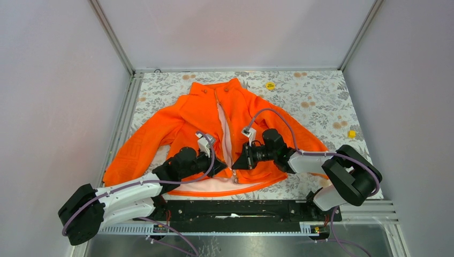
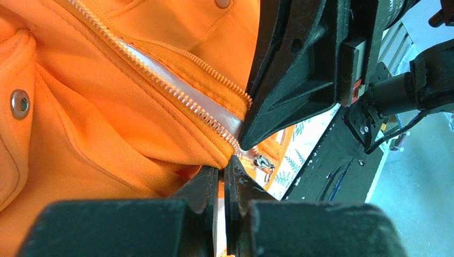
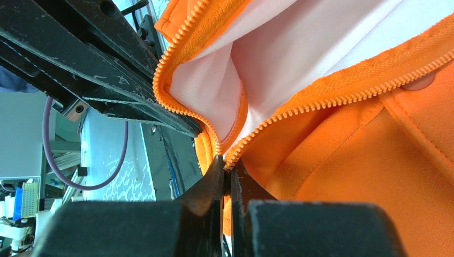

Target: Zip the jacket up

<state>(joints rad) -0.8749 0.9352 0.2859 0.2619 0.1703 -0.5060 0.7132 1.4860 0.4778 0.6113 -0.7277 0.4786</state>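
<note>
The orange jacket (image 1: 182,123) lies flat on the table, collar far, hem near, front open and showing white lining (image 1: 226,136). Both grippers meet at the bottom of the zipper by the hem. My left gripper (image 1: 220,168) is shut on the bottom corner of the left front edge (image 2: 228,163), just below its zipper teeth (image 2: 176,93). A metal zipper slider (image 2: 262,161) shows just beyond the fingertips. My right gripper (image 1: 237,164) is shut on the bottom end of the other zipper edge (image 3: 227,163). The two rows of teeth (image 3: 300,107) stand apart above it.
A floral mat (image 1: 316,96) covers the table. A yellow round disc (image 1: 270,85) lies at the back and a small yellow block (image 1: 352,134) at the right. A black rail (image 1: 241,211) runs along the near edge. Grey walls enclose three sides.
</note>
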